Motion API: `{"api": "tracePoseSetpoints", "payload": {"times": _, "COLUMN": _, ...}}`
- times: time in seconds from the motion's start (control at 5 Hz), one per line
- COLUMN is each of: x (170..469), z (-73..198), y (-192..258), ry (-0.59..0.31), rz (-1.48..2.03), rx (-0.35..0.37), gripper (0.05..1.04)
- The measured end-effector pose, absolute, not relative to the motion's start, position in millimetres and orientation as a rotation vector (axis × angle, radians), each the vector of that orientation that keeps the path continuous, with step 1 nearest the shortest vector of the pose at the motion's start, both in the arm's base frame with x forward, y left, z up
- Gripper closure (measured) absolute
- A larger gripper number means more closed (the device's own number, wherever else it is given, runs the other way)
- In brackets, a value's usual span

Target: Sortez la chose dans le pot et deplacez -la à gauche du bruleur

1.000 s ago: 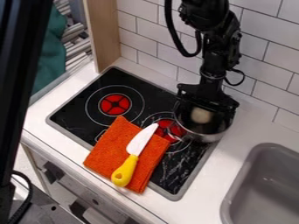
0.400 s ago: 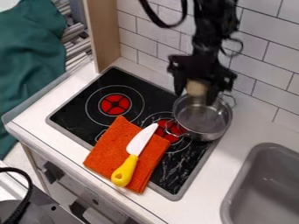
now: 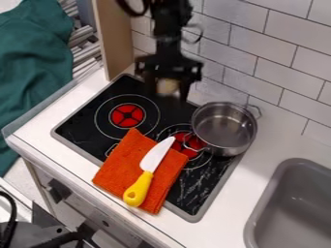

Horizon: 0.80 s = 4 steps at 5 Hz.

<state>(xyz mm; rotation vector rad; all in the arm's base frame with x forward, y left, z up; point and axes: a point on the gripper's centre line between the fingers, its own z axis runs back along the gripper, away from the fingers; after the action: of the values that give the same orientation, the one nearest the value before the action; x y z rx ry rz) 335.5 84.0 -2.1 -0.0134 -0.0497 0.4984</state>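
Pincer [image 3: 167, 94] is gripping a pale rounded object [image 3: 167, 86], at 1–2 o'clock from the nearer red burner [image 3: 127, 116]; metal pot [image 3: 224, 128] lies at 4–5 o'clock, orange cloth [image 3: 119, 167] under yellow-handled knife [image 3: 148, 172] at 6–7.

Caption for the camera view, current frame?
Gripper holding a pale object above the stovetop, left of the metal pot.

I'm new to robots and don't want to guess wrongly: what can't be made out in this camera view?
- Pale thing in the gripper: what it is; blurred in the camera view.
- Nearer burner: partly hidden there by the orange cloth and pot.
- Arm: cut off by that view's top edge.
- Sink: cut off by its right and bottom edges.
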Motion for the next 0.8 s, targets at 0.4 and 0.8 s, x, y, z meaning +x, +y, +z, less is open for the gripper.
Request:
{"api": "tracePoseSetpoints", "payload": {"times": 0.4, "x": 340, "z": -22, "y": 94, "ry": -0.045, "rz": 0.364, "rx": 0.017, "gripper": 0.32}}
{"api": "tracePoseSetpoints", "payload": {"times": 0.8, "x": 333, "z": -30, "y": 93, "ry": -0.048, "rz": 0.277, "rx": 0.061, "gripper": 0.062}}
